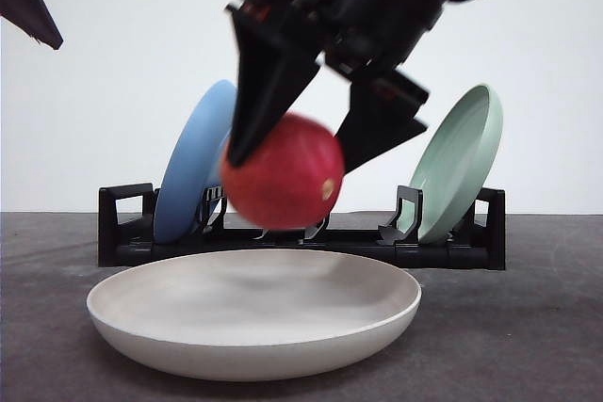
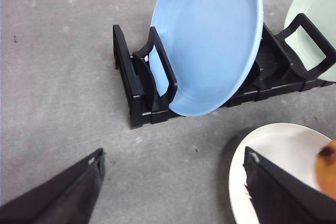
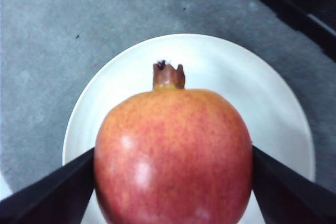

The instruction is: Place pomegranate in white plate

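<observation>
My right gripper (image 1: pixel 290 162) is shut on the red pomegranate (image 1: pixel 283 184) and holds it in the air just above the middle of the white plate (image 1: pixel 254 336). In the right wrist view the pomegranate (image 3: pixel 173 145) sits between the two black fingers of the gripper (image 3: pixel 173 187), its stem nub pointing away, with the white plate (image 3: pixel 220 72) directly beneath. My left gripper (image 2: pixel 173 187) is open and empty over the grey table, beside the white plate (image 2: pixel 278 145). An edge of the pomegranate (image 2: pixel 328 166) shows there. A dark left finger (image 1: pixel 28 2) hangs at the upper left.
A black dish rack (image 1: pixel 301 242) stands behind the white plate. It holds a blue plate (image 1: pixel 193 157) at its left end and a pale green plate (image 1: pixel 462 162) at its right end, both leaning. Grey table surface (image 2: pixel 63 77) lies left of the rack.
</observation>
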`<act>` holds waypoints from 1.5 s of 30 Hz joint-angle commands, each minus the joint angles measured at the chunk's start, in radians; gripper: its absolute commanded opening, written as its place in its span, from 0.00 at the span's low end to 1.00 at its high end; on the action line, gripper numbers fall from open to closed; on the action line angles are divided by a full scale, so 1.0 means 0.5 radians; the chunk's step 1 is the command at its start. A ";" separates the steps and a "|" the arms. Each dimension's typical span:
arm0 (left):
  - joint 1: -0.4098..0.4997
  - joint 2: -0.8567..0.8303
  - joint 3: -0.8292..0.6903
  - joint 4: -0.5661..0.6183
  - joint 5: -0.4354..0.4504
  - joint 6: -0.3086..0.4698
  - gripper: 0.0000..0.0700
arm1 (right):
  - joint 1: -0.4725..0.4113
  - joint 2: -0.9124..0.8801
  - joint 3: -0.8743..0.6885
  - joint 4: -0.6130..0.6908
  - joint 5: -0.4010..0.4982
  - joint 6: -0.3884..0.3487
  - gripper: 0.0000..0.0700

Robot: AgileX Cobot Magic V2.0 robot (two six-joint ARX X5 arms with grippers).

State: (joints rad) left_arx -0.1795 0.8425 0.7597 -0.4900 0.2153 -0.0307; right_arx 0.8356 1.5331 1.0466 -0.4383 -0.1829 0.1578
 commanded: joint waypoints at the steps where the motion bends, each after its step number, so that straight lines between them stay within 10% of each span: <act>1: -0.005 0.014 0.008 0.012 0.008 -0.008 0.71 | 0.027 0.078 0.040 0.033 0.005 -0.024 0.68; 30: -0.005 0.014 0.008 0.010 0.008 -0.008 0.66 | 0.065 -0.009 0.024 0.066 0.129 0.042 0.90; 45: -0.005 0.014 0.008 0.006 0.008 -0.011 0.66 | -0.312 -0.728 -0.759 0.613 0.010 0.078 0.87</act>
State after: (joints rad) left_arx -0.1795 0.8425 0.7597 -0.4919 0.2153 -0.0307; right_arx 0.6856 1.1697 0.6723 -0.1402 -0.1719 0.1852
